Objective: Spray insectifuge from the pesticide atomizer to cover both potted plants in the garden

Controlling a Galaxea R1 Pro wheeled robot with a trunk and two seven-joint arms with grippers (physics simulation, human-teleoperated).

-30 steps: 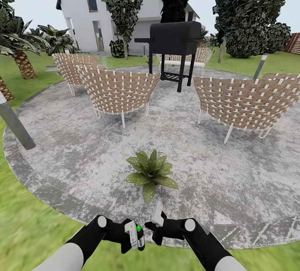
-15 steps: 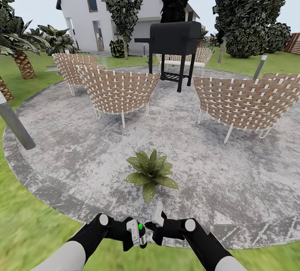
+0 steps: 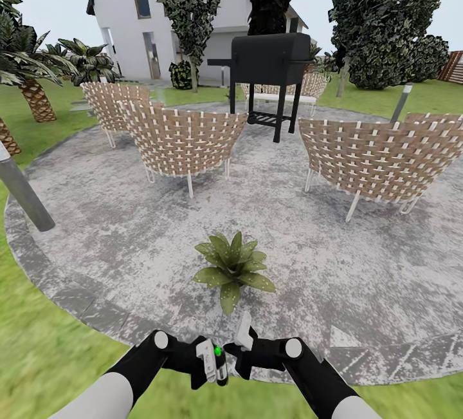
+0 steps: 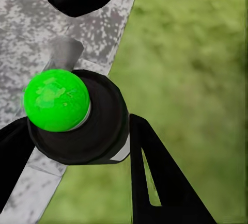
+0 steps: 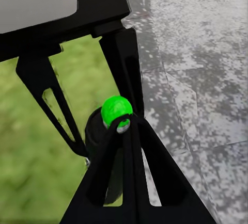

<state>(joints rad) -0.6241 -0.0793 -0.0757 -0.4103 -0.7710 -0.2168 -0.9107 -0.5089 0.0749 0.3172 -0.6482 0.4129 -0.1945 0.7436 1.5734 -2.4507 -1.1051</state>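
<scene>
The left gripper was clamped on the atomizer, held upright at the patio's near edge, its green-capped top between the black fingers. The right gripper sat just beside the bottle; whether its jaws were parted I could not tell. One plant stood near, just ahead on the stone. To spray well, the nozzle likely needed aiming down at the rosette, steadied with the right gripper, and sweeping across all leaves.

One potted plant, four wicker chairs, one grill.
</scene>
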